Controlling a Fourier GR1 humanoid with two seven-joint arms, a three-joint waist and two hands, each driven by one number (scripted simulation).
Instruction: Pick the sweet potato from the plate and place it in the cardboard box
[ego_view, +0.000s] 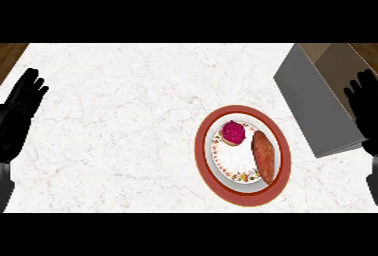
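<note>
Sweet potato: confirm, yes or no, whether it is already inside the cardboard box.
No, the sweet potato lies on the red-rimmed plate beside a pink-topped cupcake, apart from the cardboard box at the right.
</note>
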